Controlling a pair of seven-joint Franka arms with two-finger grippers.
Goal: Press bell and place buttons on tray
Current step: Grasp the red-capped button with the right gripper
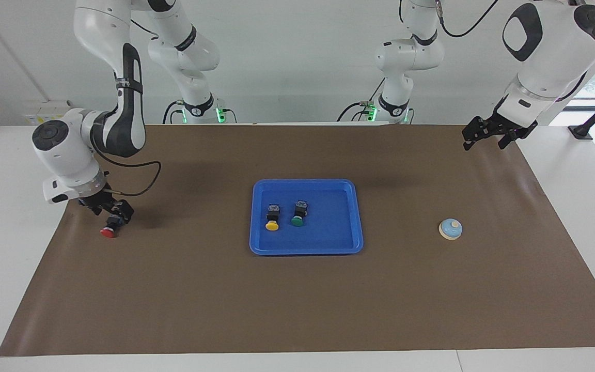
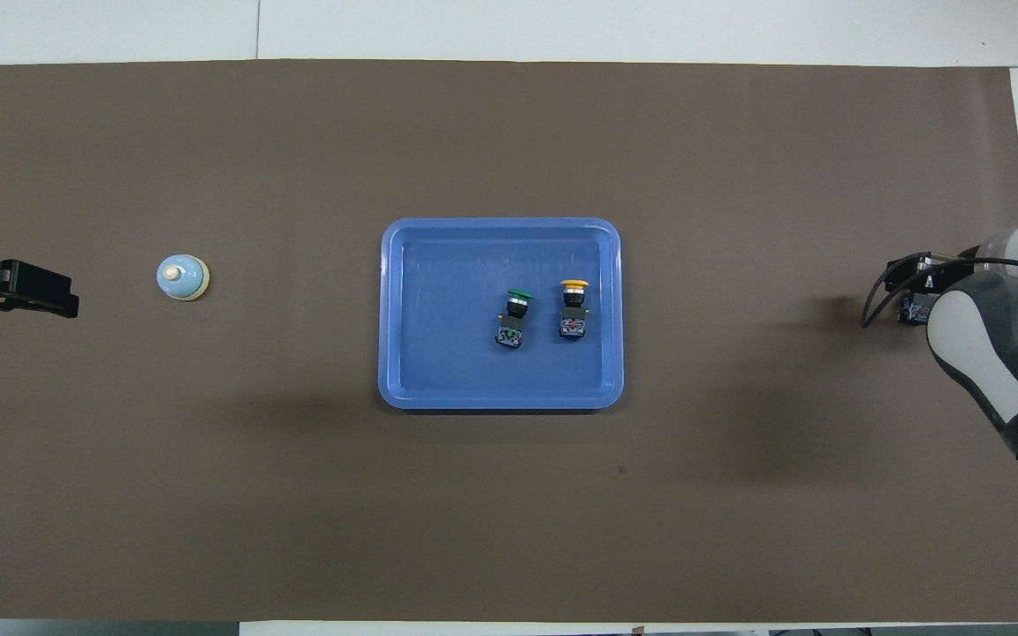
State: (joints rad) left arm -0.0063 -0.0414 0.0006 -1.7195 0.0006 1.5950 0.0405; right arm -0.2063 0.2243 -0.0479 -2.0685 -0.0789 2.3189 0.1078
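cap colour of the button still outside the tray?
Red. The red button lies on the mat under the right hand; clearest in the facing view.

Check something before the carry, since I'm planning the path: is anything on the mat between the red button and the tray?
Nothing visible is. The red button lies on bare brown mat toward the right arm's end, with the right gripper down at it. The stretch to the tray is bare; yellow button and green button lie inside.

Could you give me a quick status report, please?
Right claw down at red button. Left claw waiting, raised. Yellow, green buttons in tray. Nothing obstructing.
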